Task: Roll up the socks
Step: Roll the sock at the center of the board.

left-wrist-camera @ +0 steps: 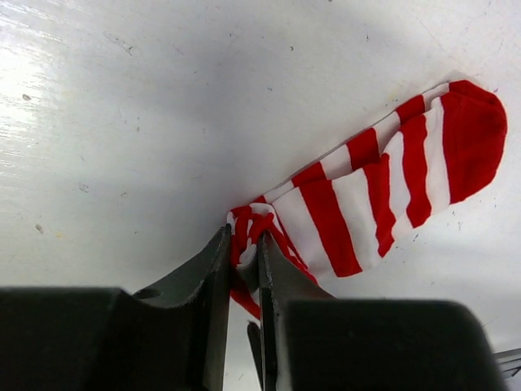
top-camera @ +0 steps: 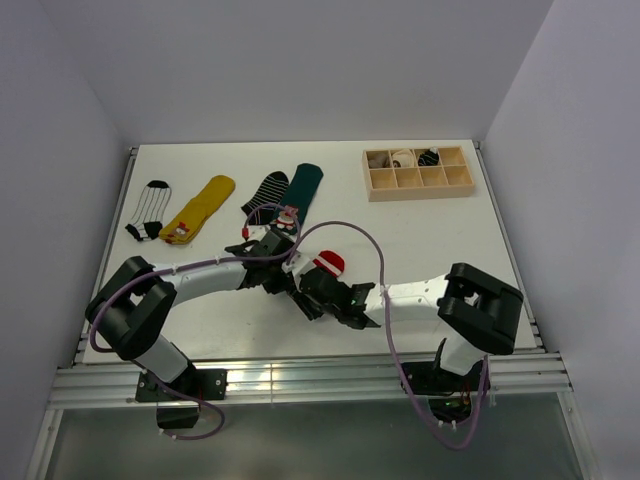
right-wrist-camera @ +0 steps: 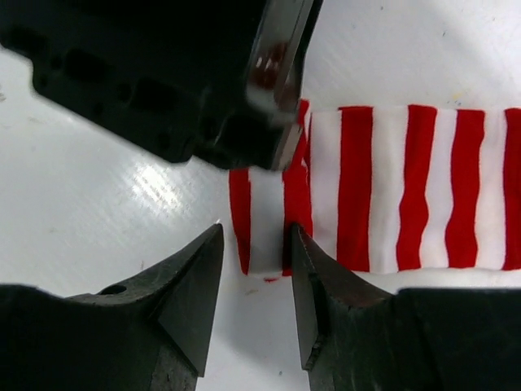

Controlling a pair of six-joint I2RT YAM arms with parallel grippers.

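One of the socks, the red-and-white striped sock (top-camera: 329,263), lies flat on the white table (top-camera: 420,240) between both arms. My left gripper (left-wrist-camera: 244,248) is shut on a bunched end of this sock (left-wrist-camera: 383,187), the fabric pinched between its fingers. My right gripper (right-wrist-camera: 256,240) is open, and its fingertips straddle a corner of the same end of the striped sock (right-wrist-camera: 391,187) without closing on it. In the top view the left gripper (top-camera: 293,262) and right gripper (top-camera: 318,293) meet at the sock's near-left end.
Flat at the back lie a black-and-white striped sock (top-camera: 150,210), a yellow sock (top-camera: 200,208), a black thin-striped sock (top-camera: 265,195) and a dark green sock (top-camera: 301,188). A wooden compartment box (top-camera: 418,172) holding rolled socks stands at the back right.
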